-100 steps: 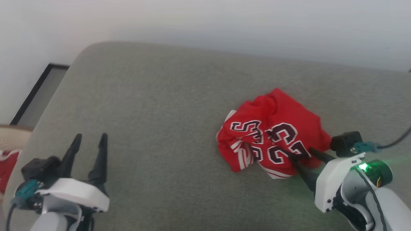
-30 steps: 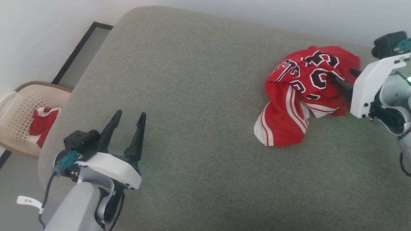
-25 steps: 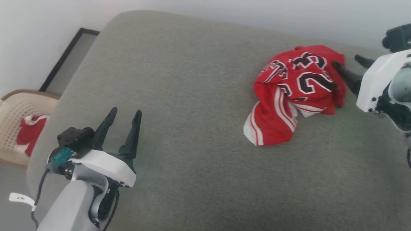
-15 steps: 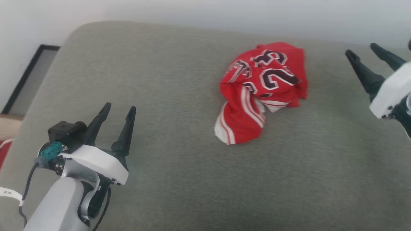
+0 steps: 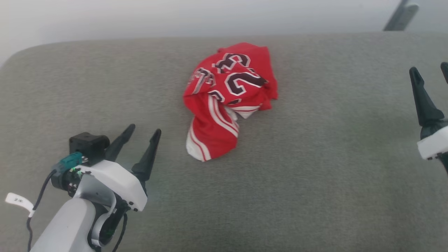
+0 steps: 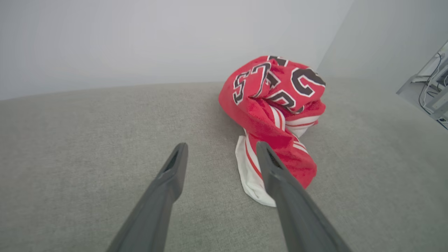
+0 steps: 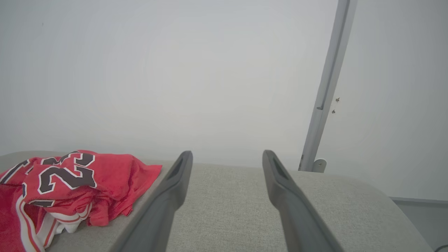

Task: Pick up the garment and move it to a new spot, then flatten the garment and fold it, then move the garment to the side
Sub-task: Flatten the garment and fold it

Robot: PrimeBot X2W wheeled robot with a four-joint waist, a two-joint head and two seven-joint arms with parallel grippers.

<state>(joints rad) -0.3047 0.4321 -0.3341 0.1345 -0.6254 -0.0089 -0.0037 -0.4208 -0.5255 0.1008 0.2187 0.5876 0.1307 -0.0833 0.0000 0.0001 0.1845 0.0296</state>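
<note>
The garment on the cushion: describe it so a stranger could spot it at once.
Find the wide grey cushion against the pale wall. Near its far edge, between the left gripper and right gripper, lies the garment, a crumpled heap. Its red cloth, white stripes and black white-outlined numerals stand out from the grey.

The garment [image 5: 229, 98] lay crumpled in a loose heap on the grey cushion [image 5: 332, 168], close to its far edge. It was red, and its black, white-outlined numerals, a "2" the clearest, sat bunched and creased on top. A red fold with white stripes trailed toward the near side and ended in a white hem. White, red-striped trim showed beneath the numbered part.
</note>
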